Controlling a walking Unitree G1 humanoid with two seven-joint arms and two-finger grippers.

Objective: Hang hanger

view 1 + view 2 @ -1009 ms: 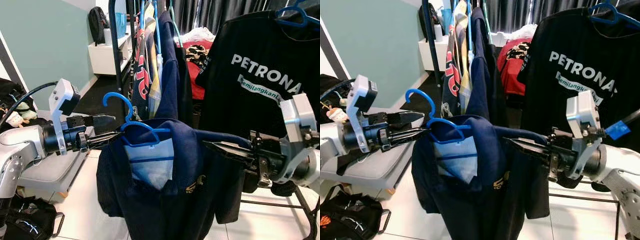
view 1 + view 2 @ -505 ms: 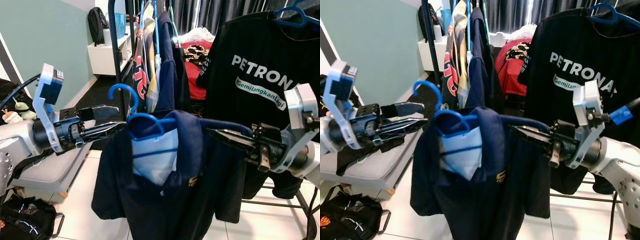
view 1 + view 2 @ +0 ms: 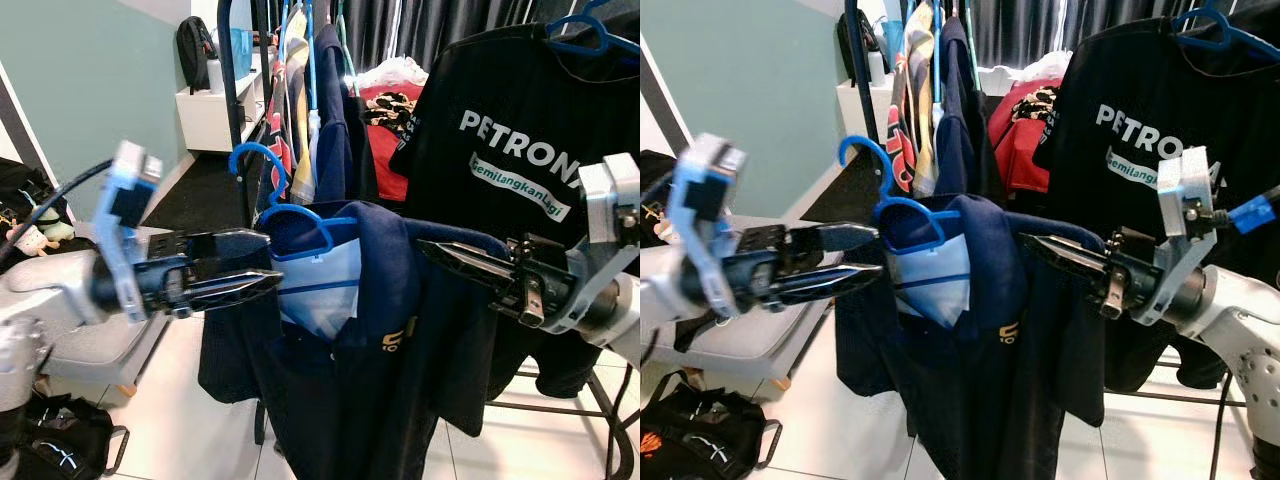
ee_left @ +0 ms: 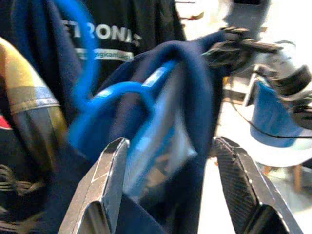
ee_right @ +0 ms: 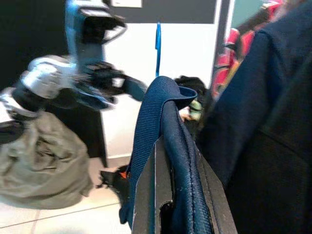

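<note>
Near centre, before rack (image 3: 226,90): hanger (image 3: 285,205) with navy shirt (image 3: 370,340), hook up-left, long axis left-right. Right gripper (image 3: 455,258) clamped on shirt's right shoulder. Left gripper (image 3: 262,275) fingers parted, empty, just left of hanger; nearer hook. Rack behind hanger.

A black T-shirt (image 3: 520,150) with white lettering hung on the right from a blue hanger. Farther back, a black clothes rack (image 3: 232,90) held several garments. A white shelf (image 3: 215,110) stood far left by a teal wall (image 3: 90,80), and a black bag (image 3: 60,445) lay on the near-left floor.
</note>
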